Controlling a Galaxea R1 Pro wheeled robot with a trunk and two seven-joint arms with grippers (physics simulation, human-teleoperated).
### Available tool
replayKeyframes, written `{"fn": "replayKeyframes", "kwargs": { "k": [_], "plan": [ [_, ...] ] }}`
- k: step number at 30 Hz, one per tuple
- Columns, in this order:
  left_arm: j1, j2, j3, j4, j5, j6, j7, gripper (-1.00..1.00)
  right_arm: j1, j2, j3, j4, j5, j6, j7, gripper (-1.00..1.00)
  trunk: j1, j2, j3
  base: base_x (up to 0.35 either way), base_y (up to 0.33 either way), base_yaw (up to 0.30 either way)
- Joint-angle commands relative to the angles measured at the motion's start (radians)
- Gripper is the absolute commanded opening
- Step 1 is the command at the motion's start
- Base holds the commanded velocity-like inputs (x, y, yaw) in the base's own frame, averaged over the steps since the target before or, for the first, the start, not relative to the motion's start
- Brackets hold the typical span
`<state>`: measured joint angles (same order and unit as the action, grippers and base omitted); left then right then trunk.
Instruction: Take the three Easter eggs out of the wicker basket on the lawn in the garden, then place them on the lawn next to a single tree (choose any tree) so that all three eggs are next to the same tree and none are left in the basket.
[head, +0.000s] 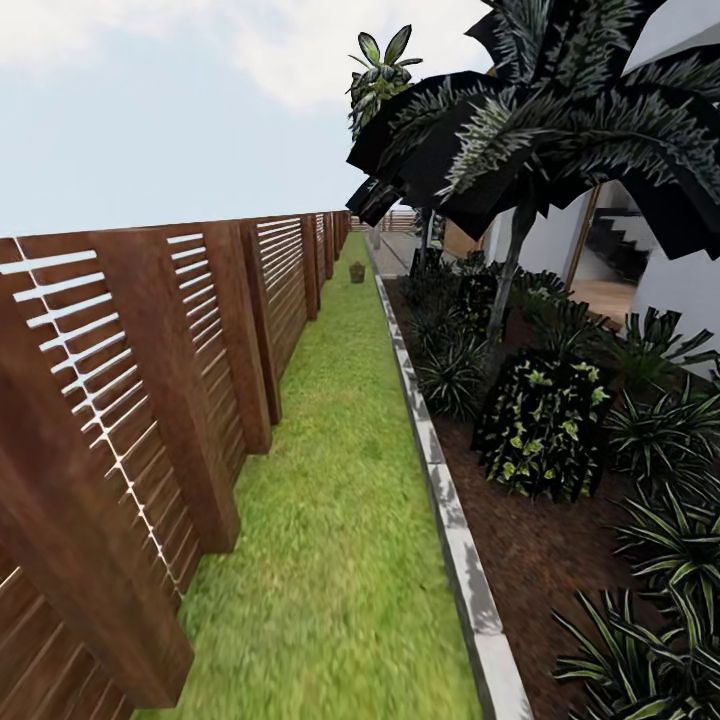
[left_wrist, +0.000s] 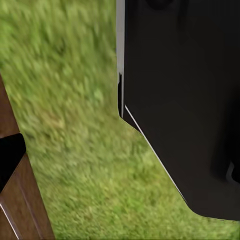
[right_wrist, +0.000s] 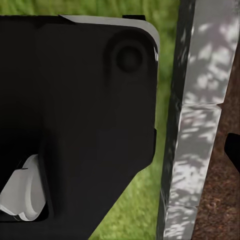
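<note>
Far down the strip of lawn (head: 335, 520) stands a small brown thing, likely the wicker basket (head: 357, 271), too distant to show any Easter eggs. In the left wrist view a dark fingertip (left_wrist: 9, 156) pokes in over the fence beside the grass. The right wrist view has a dark fingertip (right_wrist: 233, 150) above the soil beyond the kerb. How the jaws stand is not visible for either gripper. A thin grey palm trunk (head: 508, 275) rises from the planting bed on the right; I cannot tell whether it is the tree.
A brown slatted fence (head: 150, 400) walls the lawn on the left. A grey stone kerb (head: 440, 480) edges it on the right, with a soil bed of shrubs (head: 545, 425) beyond. The robot's black body (left_wrist: 185, 100) (right_wrist: 75, 110) looms close in both wrist views.
</note>
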<state>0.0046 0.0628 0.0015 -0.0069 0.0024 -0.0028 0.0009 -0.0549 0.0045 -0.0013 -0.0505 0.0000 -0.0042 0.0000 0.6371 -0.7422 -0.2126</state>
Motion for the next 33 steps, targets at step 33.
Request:
{"fn": "replayKeyframes", "kwargs": {
  "k": [33],
  "plan": [
    [0.000,0.000,0.000,-0.001,0.001,0.000,0.000,1.00,0.000,-0.001,0.000,0.001,0.000,0.000,0.000,1.00,0.001,-0.001,-0.001,0.323,0.034,0.000]
  ]
}}
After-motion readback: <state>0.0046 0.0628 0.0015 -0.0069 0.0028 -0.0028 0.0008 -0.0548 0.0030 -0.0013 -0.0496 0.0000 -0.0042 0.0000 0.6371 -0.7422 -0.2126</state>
